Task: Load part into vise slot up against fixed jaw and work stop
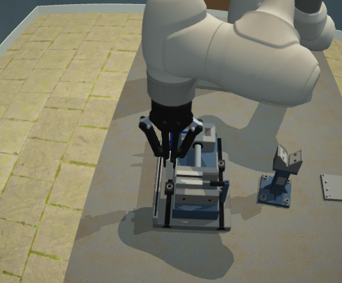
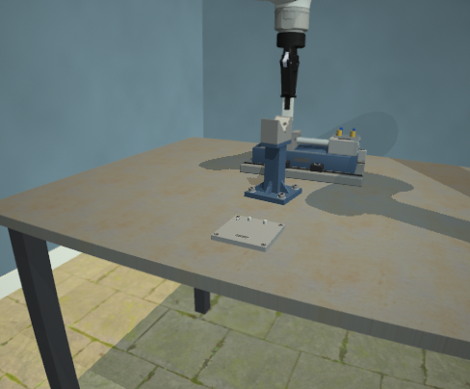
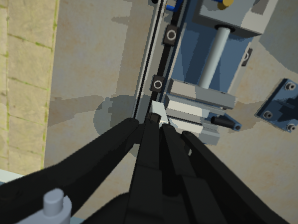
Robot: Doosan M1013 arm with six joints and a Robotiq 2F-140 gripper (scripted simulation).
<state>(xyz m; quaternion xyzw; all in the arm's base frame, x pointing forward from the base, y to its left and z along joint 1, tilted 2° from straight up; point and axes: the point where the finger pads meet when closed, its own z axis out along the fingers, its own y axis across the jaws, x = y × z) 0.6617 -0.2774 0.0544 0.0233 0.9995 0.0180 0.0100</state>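
Note:
The part (image 1: 192,181) is a pale grey block held in my gripper's fingertips, above the vise (image 1: 196,211). The black work stop (image 1: 216,183) points in between the jaws. The moving jaw (image 1: 197,171) stands apart from the fixed jaw on its rod. In the wrist view the part (image 3: 192,107) is held between the fingertips. My gripper (image 1: 169,158) is shut on the part and points down over the vise's left end. In the exterior view the gripper (image 2: 287,103) hangs above the vise (image 2: 313,156). A small pale patch shows at the fingertips (image 3: 154,119); it is the part.
The V-block (image 1: 287,159) stands on its blue base to the right of the vise; it also shows in the exterior view (image 2: 275,131). The infeed plate (image 1: 335,187) lies bare further right. The air cylinder (image 1: 207,138) sits behind the moving jaw.

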